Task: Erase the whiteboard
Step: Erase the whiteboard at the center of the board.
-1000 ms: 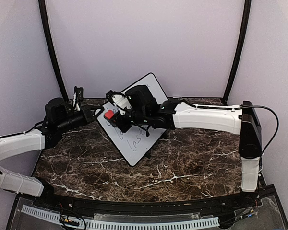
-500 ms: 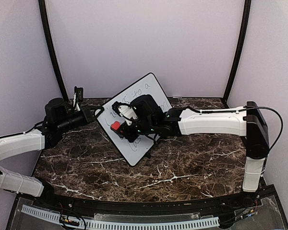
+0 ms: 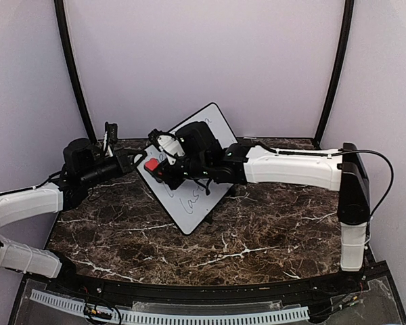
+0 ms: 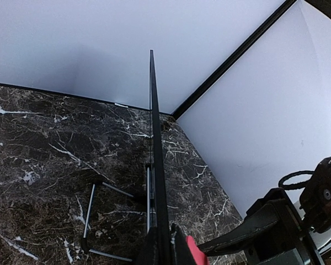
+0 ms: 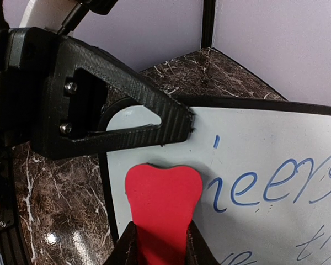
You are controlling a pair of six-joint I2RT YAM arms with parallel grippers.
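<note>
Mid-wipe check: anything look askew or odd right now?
The whiteboard stands on edge, skewed, rather than flat; the left gripper clamps its rim. The red eraser bulges, pinched in the right gripper. Nothing looks spilled or broken.

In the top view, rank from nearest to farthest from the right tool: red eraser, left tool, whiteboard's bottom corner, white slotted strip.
1. red eraser: held in the right tool.
2. left tool: just to its left.
3. whiteboard's bottom corner: lower, toward the arms' bases.
4. white slotted strip: along the near table edge.
</note>
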